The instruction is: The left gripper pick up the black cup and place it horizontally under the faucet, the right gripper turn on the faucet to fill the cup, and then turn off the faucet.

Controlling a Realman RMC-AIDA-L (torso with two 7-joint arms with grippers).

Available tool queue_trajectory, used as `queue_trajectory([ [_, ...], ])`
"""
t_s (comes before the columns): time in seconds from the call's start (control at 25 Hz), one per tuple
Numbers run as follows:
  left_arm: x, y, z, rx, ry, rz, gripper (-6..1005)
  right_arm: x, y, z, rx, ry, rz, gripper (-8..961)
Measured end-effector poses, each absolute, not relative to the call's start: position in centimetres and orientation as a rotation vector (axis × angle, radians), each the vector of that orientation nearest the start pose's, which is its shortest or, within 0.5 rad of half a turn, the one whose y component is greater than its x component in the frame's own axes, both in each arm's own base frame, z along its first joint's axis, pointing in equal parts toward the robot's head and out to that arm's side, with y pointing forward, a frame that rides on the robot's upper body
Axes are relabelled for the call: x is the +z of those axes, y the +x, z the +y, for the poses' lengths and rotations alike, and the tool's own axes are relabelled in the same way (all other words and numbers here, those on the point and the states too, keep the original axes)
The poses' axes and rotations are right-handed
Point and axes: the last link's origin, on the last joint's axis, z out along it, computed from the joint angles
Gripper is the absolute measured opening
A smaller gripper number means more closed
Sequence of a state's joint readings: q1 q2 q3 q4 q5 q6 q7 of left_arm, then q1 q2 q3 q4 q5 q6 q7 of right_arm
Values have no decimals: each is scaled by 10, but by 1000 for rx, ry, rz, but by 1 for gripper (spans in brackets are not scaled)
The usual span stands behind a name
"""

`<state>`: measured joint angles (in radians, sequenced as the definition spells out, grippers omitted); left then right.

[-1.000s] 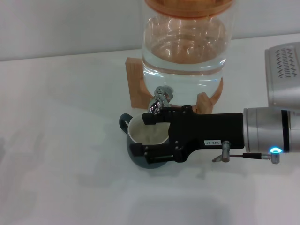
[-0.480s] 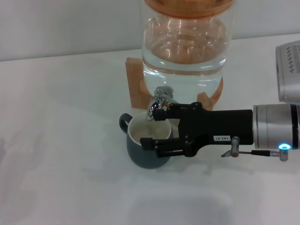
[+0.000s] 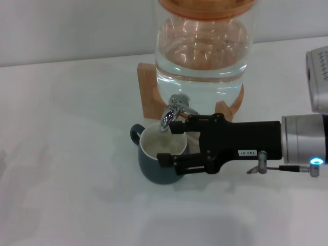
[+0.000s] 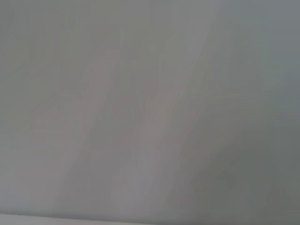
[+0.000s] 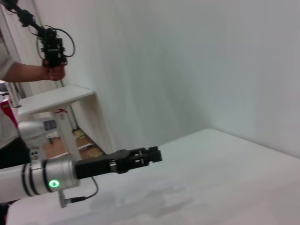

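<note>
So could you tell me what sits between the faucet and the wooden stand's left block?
The glass jar; in the head view the faucet and the wooden stand have its lower part between them.

White table (image 3: 61,154); ribbed grey part of the robot's right arm at its right edge; a person's hand (image 5: 54,71) gripping a black handheld device (image 5: 52,49).

The right gripper (image 3: 167,142) reaches in level from the right, fingers spread; the left gripper (image 5: 152,154) hovers well off.

Light: bright, even, diffuse overhead.
Shadows: faint, soft on worktop (image 3: 77,169).
Glare: highlights on glass dispenser (image 3: 202,51).
Blur: left wrist view featureless grey.
</note>
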<state>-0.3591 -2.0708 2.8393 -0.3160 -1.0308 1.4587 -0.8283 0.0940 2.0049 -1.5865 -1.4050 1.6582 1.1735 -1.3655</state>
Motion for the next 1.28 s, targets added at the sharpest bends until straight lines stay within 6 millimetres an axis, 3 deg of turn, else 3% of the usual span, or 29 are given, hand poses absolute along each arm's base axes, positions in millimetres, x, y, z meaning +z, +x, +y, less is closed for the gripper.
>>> queue_trajectory([
  [0.32, 38, -382, 267, -827, -1770, -755, 573, 21, 178, 268, 872, -2783, 482, 816],
  [0.52, 44, -384, 268, -833, -1736, -749, 573, 55, 199, 267, 911, -2708, 460, 815],
  [0.72, 52, -387, 267, -831, -1695, -726, 572, 85, 243, 271, 915, -2507, 465, 815],
  [0.92, 60, -389, 267, -829, -1646, -700, 572, 100, 293, 270, 942, -2276, 487, 816],
  [1.28, 66, -391, 266, -839, -1587, -682, 574, 89, 358, 249, 930, -1904, 511, 816],
])
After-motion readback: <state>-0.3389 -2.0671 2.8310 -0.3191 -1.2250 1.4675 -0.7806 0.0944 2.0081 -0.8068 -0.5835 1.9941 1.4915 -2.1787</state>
